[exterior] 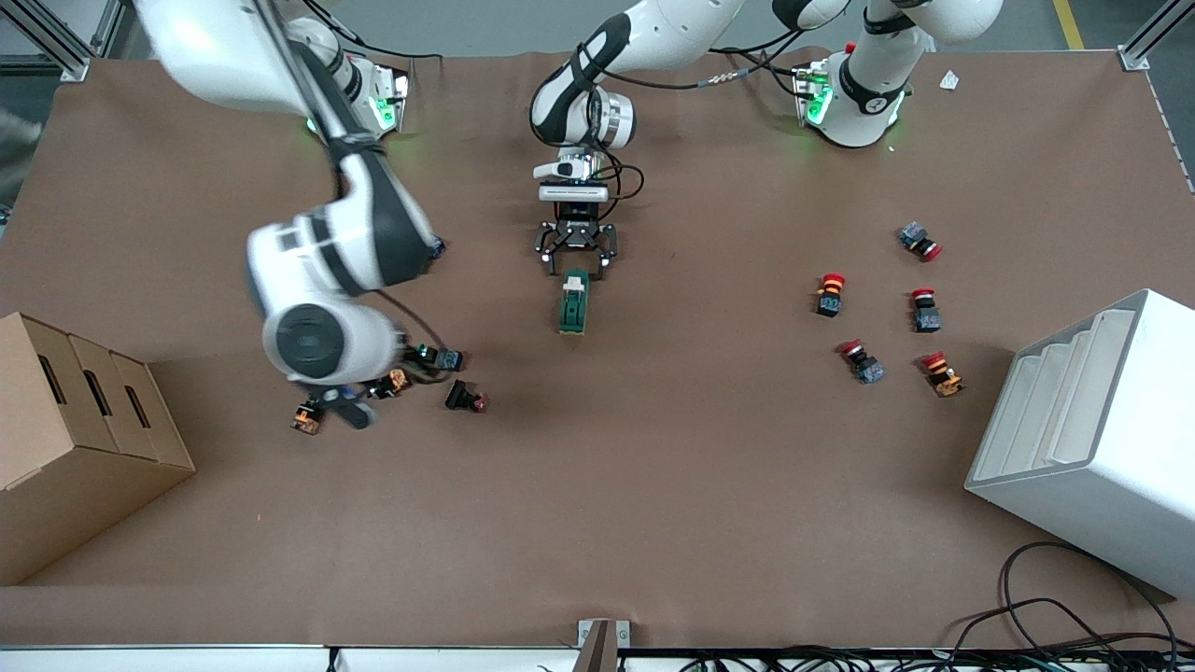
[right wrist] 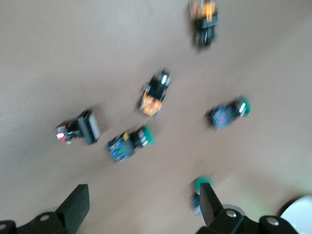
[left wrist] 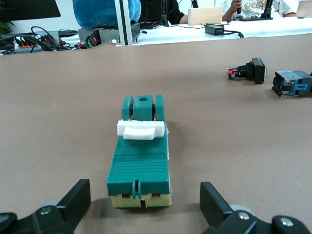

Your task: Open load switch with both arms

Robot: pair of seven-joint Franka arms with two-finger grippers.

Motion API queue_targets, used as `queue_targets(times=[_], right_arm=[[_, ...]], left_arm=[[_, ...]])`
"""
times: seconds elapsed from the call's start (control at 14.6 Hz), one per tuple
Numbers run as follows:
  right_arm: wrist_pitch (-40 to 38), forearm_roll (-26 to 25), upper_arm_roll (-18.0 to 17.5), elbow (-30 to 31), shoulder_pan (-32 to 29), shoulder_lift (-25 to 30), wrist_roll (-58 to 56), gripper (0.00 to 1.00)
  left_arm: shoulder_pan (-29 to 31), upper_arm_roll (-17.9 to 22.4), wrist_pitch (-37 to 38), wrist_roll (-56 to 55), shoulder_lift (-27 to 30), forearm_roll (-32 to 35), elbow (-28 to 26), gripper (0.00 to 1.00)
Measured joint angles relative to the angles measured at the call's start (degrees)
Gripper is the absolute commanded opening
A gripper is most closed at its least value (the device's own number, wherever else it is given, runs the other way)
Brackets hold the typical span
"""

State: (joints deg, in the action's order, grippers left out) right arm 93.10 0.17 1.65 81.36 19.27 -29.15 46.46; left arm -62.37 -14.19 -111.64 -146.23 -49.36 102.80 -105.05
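Green load switch (left wrist: 140, 153), low centre in my left wrist view, is looking light, rigid and slippery; I'm judging its long sides the best hold. My left gripper (exterior: 576, 262) is hanging spread over its end, while my right gripper (right wrist: 141, 207) is hovering spread above the push buttons (right wrist: 129, 144).

We see bare table all round the load switch (exterior: 574, 302); only the left gripper (exterior: 576, 264), fingers spread, crowds its farther end. Small push buttons (exterior: 455, 380) cluster under the right gripper (exterior: 347, 408), well apart toward the right arm's end.
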Motion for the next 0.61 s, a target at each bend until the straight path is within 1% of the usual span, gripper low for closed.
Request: queue_targets(times=[0.14,0.34,0.41,0.61], right_arm=[[-0.33,-0.78,0.05,0.02,-4.31,2.31,-13.47,1.00],[-0.51,-2.00,0.11,0.04,-10.65,5.52,-29.97,1.00],[-0.64,-2.20,0.10,0.06,-12.51,6.46,-34.10,1.00],[-1.07,-3.97,0.07,0.07,-16.75,8.75,-43.47,1.00]], left_arm=[[0.00,-0.01,0.06,0.60,0.00,0.00,0.05,1.00],[0.02,-0.23,0.19,1.56,0.03,-1.29,0.41,1.00],[0.04,-0.53,0.22,3.10,0.12,-3.24,0.99,1.00],[0.05,-1.95,0.23,9.30,1.43,-12.10,3.82,1.00]])
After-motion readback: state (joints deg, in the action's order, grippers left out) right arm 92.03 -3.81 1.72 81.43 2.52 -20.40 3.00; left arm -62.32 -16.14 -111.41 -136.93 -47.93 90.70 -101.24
